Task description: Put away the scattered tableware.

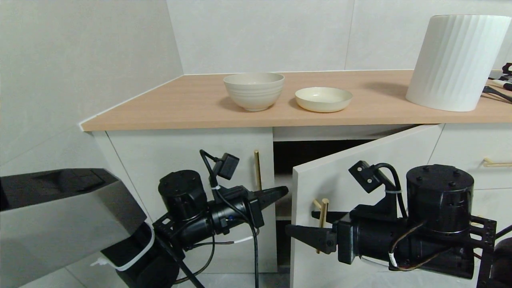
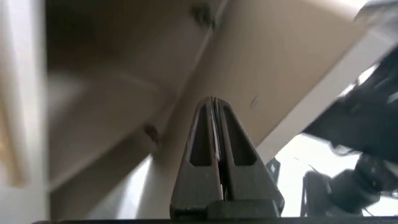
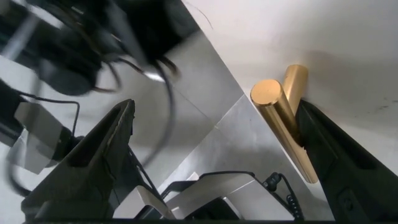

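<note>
Now left jaws pressed together at cabinet opening (image 1: 312, 154); right jaws spread wide around brass handle (image 3: 283, 118) of door (image 1: 360, 172).

A tall white ribbed container (image 1: 458, 60) is standing upright at the right end of the wooden countertop (image 1: 180, 108), with some dark utensils (image 1: 500, 86) lying just beside it at the edge of the head view. A pale tiled wall (image 1: 260, 32) is running behind the counter. Below, at the far right, a white drawer front (image 1: 476, 148) is showing a gold handle (image 1: 498, 163).
</note>
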You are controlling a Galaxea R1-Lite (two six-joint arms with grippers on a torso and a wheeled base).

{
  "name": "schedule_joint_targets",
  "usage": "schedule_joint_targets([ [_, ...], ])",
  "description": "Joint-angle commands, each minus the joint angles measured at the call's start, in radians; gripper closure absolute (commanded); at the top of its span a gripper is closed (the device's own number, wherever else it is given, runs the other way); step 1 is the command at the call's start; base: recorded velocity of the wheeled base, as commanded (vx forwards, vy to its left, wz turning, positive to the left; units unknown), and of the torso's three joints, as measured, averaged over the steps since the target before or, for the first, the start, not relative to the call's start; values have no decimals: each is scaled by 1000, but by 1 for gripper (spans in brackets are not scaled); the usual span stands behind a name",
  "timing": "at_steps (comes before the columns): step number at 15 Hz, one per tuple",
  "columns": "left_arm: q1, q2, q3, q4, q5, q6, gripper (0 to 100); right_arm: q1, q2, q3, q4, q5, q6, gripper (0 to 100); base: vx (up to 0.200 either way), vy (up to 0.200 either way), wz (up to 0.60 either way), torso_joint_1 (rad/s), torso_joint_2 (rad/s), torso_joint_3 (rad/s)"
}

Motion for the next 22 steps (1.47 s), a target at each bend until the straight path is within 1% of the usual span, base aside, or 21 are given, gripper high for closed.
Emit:
schedule_joint_targets([
  [1, -20, 44, -16, 17, 6, 0, 100, -3, -22, 3, -2, -4, -1, 0, 0, 0, 0, 0, 0, 0],
  [2, -28, 42, -28, 35, 20, 0, 100, -5, -23, 3, -2, -6, -1, 0, 0, 0, 0, 0, 0, 0],
  [3, -40, 42, -31, 49, 21, 6, 100, -5, -23, 3, -2, -10, -1, 0, 0, 0, 0, 0, 0, 0],
  [5, -60, 33, -31, 104, 27, 32, 100, -5, -15, 3, -2, -44, -15, 0, 0, 0, 0, 0, 0, 0],
  [7, -74, -10, -51, 241, 92, 106, 100, -6, -8, 3, -2, -67, -32, 0, 0, 0, 0, 0, 0, 0],
  [8, -81, -30, -59, 282, 127, 126, 100, -6, -11, 4, -2, -68, -32, 0, 0, 0, 0, 0, 0, 0],
  [11, -116, -12, -77, 277, 165, 127, 100, -6, -34, 26, 0, -67, -34, 0, 0, 0, 0, 0, 0, 0],
  [13, -132, 34, -100, 224, 222, 129, 100, -6, -46, 35, 6, -67, -35, 0, 0, 0, 0, 0, 0, 0],
  [14, -133, 54, -103, 192, 224, 129, 100, -14, -45, 41, 6, -67, -38, 0, 0, 0, 0, 0, 0, 0],
  [15, -135, 61, -105, 181, 224, 127, 100, -20, -48, 52, 6, -67, -44, 0, 0, 0, 0, 0, 0, 0],
  [18, -136, 54, -103, 182, 222, 127, 100, -92, -69, 104, 7, -65, -139, 0, 0, 0, 0, 0, 0, 0],
  [19, -136, 48, -105, 185, 221, 127, 100, -109, -94, 106, 18, -65, -149, 0, 0, 0, 0, 0, 0, 0],
  [20, -136, 42, -105, 190, 221, 127, 100, -129, -135, 103, 81, -67, -162, 0, 0, 0, 0, 0, 0, 0],
  [21, -136, 42, -108, 204, 221, 127, 100, -140, -187, 87, 193, -73, -184, 0, 0, 0, 0, 0, 0, 0],
  [22, -136, 38, -117, 227, 221, 127, 100, -140, -230, 74, 303, -121, -192, 0, 0, 0, 0, 0, 0, 0],
])
